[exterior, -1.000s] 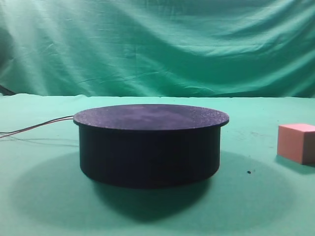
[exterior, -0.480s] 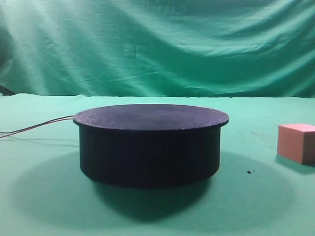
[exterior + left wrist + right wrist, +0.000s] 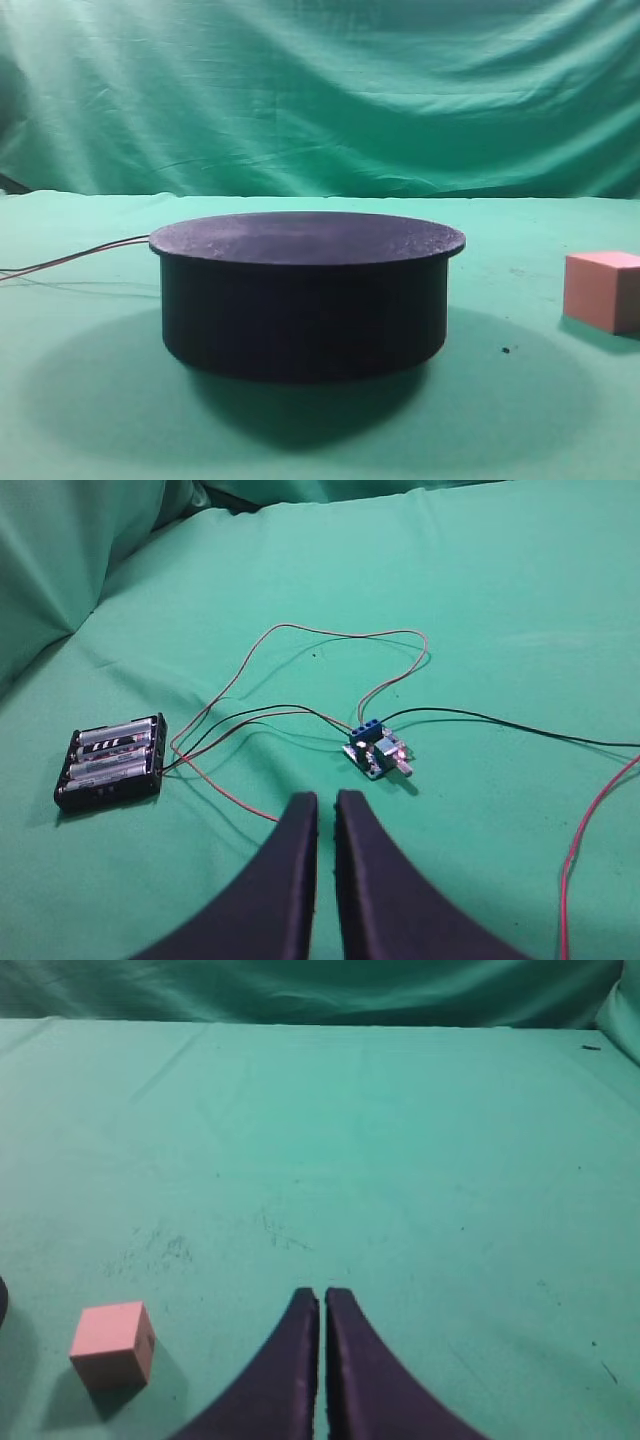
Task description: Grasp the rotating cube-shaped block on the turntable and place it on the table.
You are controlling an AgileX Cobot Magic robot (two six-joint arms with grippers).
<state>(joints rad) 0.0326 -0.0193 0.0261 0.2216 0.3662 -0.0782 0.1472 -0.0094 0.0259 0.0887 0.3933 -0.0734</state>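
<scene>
Where the exterior high view looks, turntable (image 3: pixel 306 293) stands mid-table (image 3: pixel 80 420); cube-shaped block (image 3: pixel 602 289) sits on cloth to its right, apart. Left wrist: left gripper (image 3: pixel 326 802) closed, empty; battery holder (image 3: pixel 110 761), circuit board (image 3: pixel 376 751), no legible markings. Right wrist: right gripper (image 3: pixel 322 1298) closed, empty.

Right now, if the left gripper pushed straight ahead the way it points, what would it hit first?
Probably the small blue circuit board or the red and black wires around it on the table. The left gripper, jaws shut, aims just left of the board; depth is unclear.
</scene>
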